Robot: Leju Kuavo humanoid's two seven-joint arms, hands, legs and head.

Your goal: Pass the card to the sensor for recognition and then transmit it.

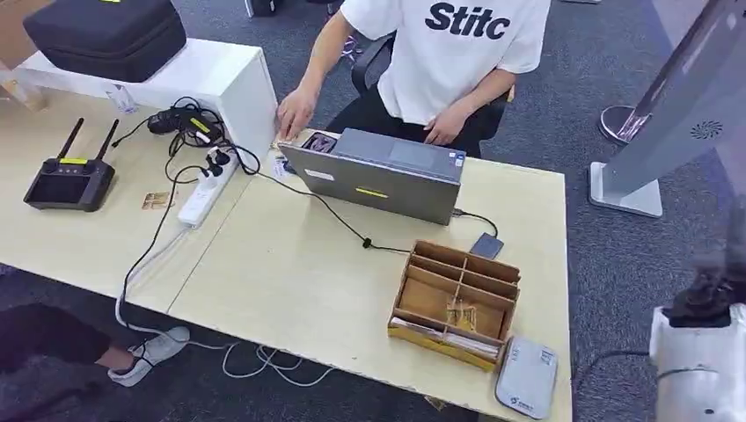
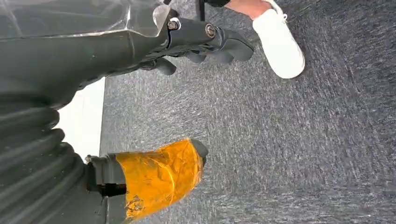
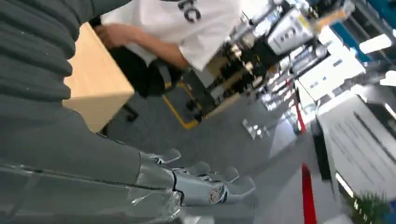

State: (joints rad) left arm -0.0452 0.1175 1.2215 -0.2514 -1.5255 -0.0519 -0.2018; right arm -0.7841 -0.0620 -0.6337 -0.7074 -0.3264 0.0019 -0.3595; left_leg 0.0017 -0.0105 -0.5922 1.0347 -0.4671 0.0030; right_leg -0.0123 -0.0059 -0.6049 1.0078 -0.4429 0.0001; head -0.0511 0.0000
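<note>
On the pale wooden table [image 1: 290, 264], cards stand in the brown cardboard divider box [image 1: 455, 301] beside the flat grey sensor pad [image 1: 526, 378], while the left hand [image 2: 201, 44] and right hand [image 3: 205, 184] hang empty, fingers loosely spread.

Divided cardboard box [image 1: 455, 301]: on the light wooden table [image 1: 290, 272], near its front right corner.
Flat grey card reader [image 1: 527, 378]: just right of the box, at the front edge.
Grey laptop [image 1: 378, 175]: behind the box.
Small grey square device [image 1: 486, 245]: between laptop and box.
White power strip [image 1: 208, 189]: left of the laptop.
Black remote controller with two antennas [image 1: 70, 180]: far left.
Person in a white T-shirt [image 1: 449, 53]: seated behind the table.
</note>
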